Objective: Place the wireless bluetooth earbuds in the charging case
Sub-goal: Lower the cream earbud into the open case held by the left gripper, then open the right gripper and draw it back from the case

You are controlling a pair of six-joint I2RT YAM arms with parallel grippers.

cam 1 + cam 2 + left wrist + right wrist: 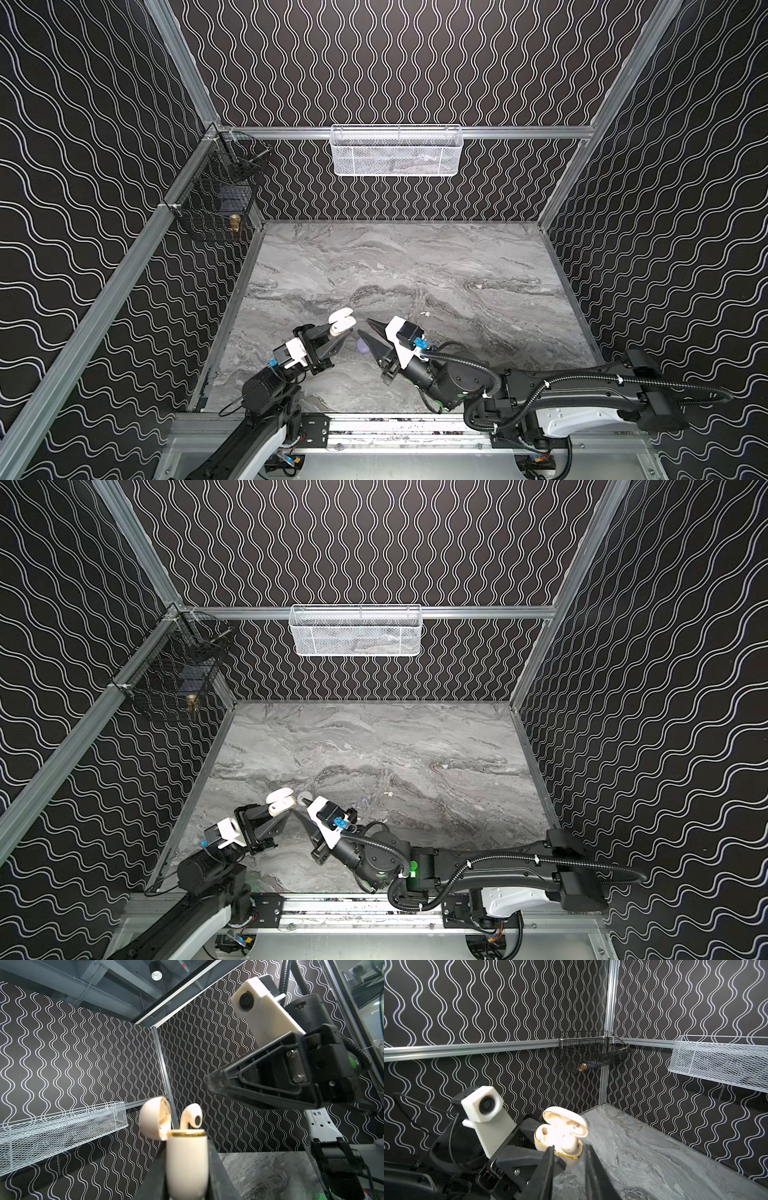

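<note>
Charging case [341, 322] is clamped in your left gripper [338, 333], jaws closed tight on the lower body, lid [153, 1120] flipped open. In both top views it sits at about 9 o'clock from the centre of the table [457, 257], not far off the middle.

One cream earbud [192, 1114] stands in the case, stem down in its socket. Its head pokes above the gold rim, so it isn't flush in the left wrist view. Right wrist view looks straight into the mouth. The second socket [544, 1130] looks empty, but glare washes out much of the inside.

Your right gripper [363, 326] is at 3 o'clock of the case, tips just beside it, not touching. Its jaws are partly apart, with a clear gap between the fingers [548, 1165] and nothing in them.

Loose white earbud [424, 313] lies on the marble near table centre, just to its 3 o'clock side, clear of both claws.

Lavender rounded piece [364, 345] is at 5 o'clock of the case, partly under the right gripper's lower finger. Can't tell if it's a bud or a second case.

White mesh basket [395, 160] hangs on the back wall at 12 o'clock, black wire basket [212, 199] in the 10 o'clock corner. A small gold item shows in the black one; contents of the white one too dim to call.
</note>
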